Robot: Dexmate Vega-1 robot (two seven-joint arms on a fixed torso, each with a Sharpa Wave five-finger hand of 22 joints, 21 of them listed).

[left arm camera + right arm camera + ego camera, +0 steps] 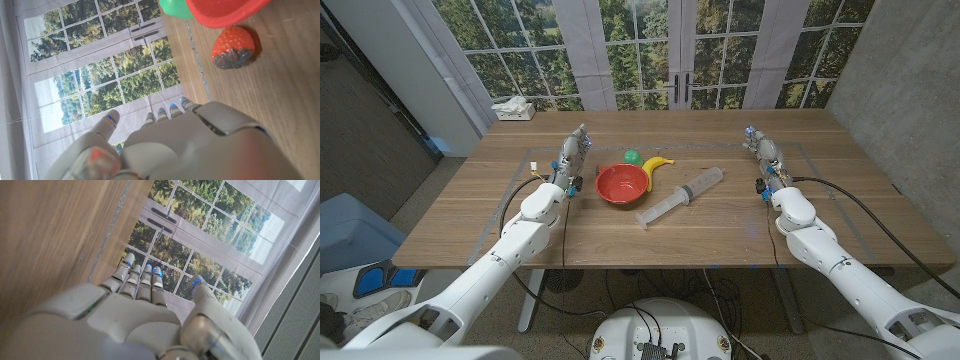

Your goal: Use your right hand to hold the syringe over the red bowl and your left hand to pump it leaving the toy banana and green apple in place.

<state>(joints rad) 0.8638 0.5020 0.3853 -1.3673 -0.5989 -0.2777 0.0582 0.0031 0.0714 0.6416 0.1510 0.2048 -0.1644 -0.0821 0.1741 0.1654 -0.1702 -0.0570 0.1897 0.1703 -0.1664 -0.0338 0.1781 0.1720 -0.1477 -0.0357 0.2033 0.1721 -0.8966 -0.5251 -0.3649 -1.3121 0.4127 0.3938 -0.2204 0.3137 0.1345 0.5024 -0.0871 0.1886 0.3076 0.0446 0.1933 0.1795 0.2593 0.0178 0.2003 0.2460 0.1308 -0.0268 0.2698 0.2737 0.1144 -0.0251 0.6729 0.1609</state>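
The red bowl [623, 183] stands at the table's middle, and its rim shows in the left wrist view [225, 12]. Just behind it lie the green apple [632, 157] [172, 7] and the toy banana [658, 163]. The clear syringe [682, 195] lies slantwise on the wood to the right of the bowl, with its plunger end toward the front. My left hand [574, 152] [165, 145] stands left of the bowl, fingers straight and apart, holding nothing. My right hand [763, 152] [140, 315] stands well to the right of the syringe, fingers extended, holding nothing.
A toy strawberry [232, 46] lies on the wood between my left hand and the bowl. A tissue box [513, 108] sits at the far left corner. Tape lines [534, 153] mark a rectangle on the table. A blue bin [350, 235] stands on the floor at left.
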